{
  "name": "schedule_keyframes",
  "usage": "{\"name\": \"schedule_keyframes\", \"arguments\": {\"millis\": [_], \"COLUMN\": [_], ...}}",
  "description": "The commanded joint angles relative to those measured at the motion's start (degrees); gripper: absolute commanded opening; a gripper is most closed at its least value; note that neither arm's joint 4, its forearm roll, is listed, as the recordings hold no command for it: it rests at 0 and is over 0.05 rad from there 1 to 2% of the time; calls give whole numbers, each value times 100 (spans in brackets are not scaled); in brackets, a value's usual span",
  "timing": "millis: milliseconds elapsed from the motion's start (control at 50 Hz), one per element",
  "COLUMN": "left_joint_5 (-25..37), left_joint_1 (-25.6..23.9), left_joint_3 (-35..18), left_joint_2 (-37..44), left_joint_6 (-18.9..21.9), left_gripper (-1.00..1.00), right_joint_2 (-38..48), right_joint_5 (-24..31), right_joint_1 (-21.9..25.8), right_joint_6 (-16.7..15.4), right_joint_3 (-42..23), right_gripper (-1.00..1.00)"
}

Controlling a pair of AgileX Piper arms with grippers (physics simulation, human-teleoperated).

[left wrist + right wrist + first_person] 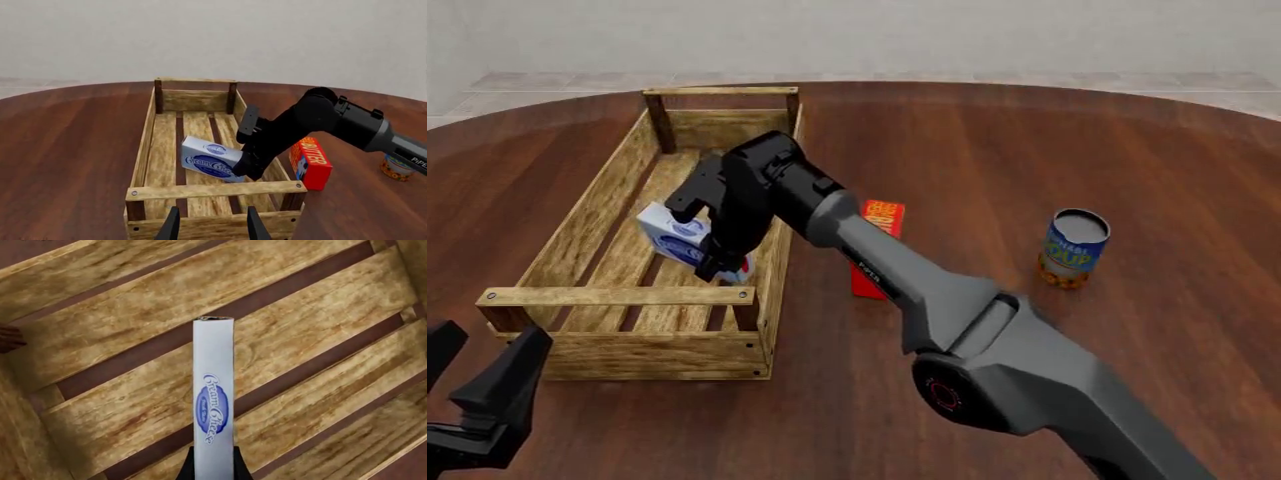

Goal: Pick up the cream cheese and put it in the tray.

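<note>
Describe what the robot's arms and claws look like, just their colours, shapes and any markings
The right arm is built of chunky rounded links: a mid-grey forearm and base, and a black wrist section. The forearm bears small white lettering, and a red ring marking sits on a joint. The right claw is black, with flat fingers. The left claw is also black, with two tapering flat fingers. No loose cables show.

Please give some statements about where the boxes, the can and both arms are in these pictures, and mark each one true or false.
1. The right tool grips the cream cheese inside the tray. True.
2. The butter box lies inside the tray. False: it is on the table, outside the tray's right wall.
3. The left tool holds the can. False: it is open with nothing in it, near the tray's near end.
4. The can stands upright on the table, right of the butter box. True.
</note>
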Motion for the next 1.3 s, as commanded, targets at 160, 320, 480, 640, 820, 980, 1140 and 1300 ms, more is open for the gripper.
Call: {"name": "schedule_keyframes", "arguments": {"millis": [160,320,480,640,820,980,1140,1300], "left_joint_5": [-44,3,-5,-29,3,-28,12,124], "left_joint_1": [-8,-16,-17,-16,-20,-37,-41,-86], "left_joint_3": [2,-22,-10,0,-12,20,35,45], "left_joint_2": [53,29,33,49,20,36,-36,-155], "left_joint_6": [-9,0,-2,-3,1,6,10,38], "left_gripper": [100,100,100,100,100,100,100,100], "right_joint_2": [58,-1,-37,-111,-225,-425,-573,-789], "right_joint_5": [-119,-120,-69,-65,12,102,168,185], "right_joint_1": [-111,-72,-6,-28,19,8,12,-58], "right_joint_6": [66,90,47,-30,-80,-190,-313,-378], "right_joint_3": [-16,-15,-13,-12,-4,23,129,252], "right_gripper": [-100,100,100,100,100,100,100,100]}}
